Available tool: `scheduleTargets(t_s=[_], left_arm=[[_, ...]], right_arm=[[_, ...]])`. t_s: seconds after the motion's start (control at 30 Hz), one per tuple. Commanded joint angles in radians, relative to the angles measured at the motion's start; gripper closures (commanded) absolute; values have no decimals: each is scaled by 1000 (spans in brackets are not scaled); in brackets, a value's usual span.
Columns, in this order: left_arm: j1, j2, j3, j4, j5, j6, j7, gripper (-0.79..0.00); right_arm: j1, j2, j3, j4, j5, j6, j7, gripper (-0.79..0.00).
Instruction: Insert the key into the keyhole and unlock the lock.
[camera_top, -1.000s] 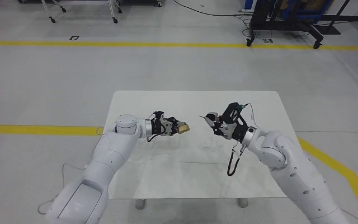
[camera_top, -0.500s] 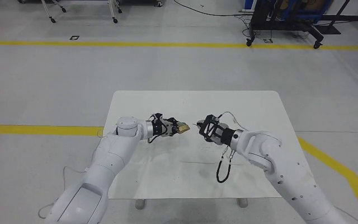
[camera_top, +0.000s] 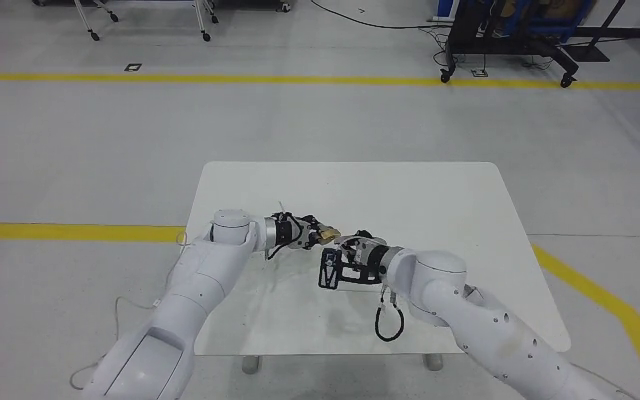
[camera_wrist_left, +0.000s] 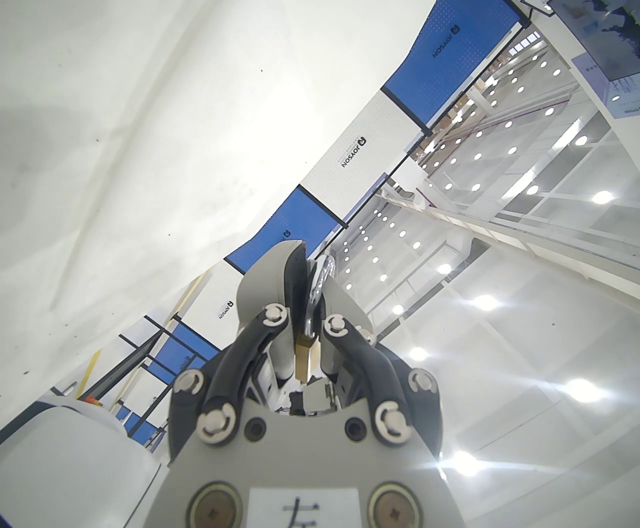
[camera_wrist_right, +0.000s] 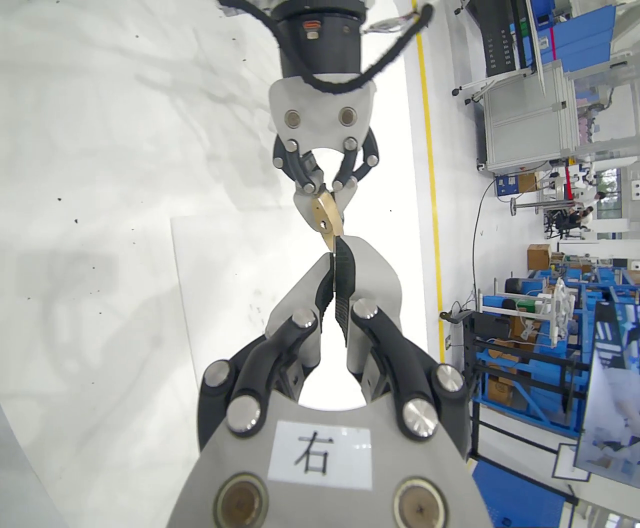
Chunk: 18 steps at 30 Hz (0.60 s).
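Two grippers meet tip to tip above the table (camera_top: 450, 200). The left gripper (camera_wrist_left: 307, 265) clamps the brass padlock (camera_wrist_right: 327, 220). The right gripper (camera_wrist_right: 334, 257) is pinched tight, right at the padlock's edge; what looks like a key sits between its fingers.

White table (camera_top: 450, 190) on grey floor (camera_top: 300, 120) — yellow lines (camera_top: 300, 78).

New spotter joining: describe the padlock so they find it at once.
Over the white table, the two arms meet tip to tip. The padlock is the small brass block clamped in the left pincer, facing the right pincer. It stands out as brass-yellow among white, grey and black parts.
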Motion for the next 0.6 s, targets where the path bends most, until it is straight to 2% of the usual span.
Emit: scheduleTargets(t_s=[0.0, 0.57], left_arm=[[0, -1, 0, 1, -1, 2, 4, 0], [-9, -7, 17, 18, 6, 38, 12, 0]], right_arm=[[7, -5, -16, 1, -14, -5, 14, 0], [78, -60, -123, 58, -65, -4, 159, 0]])
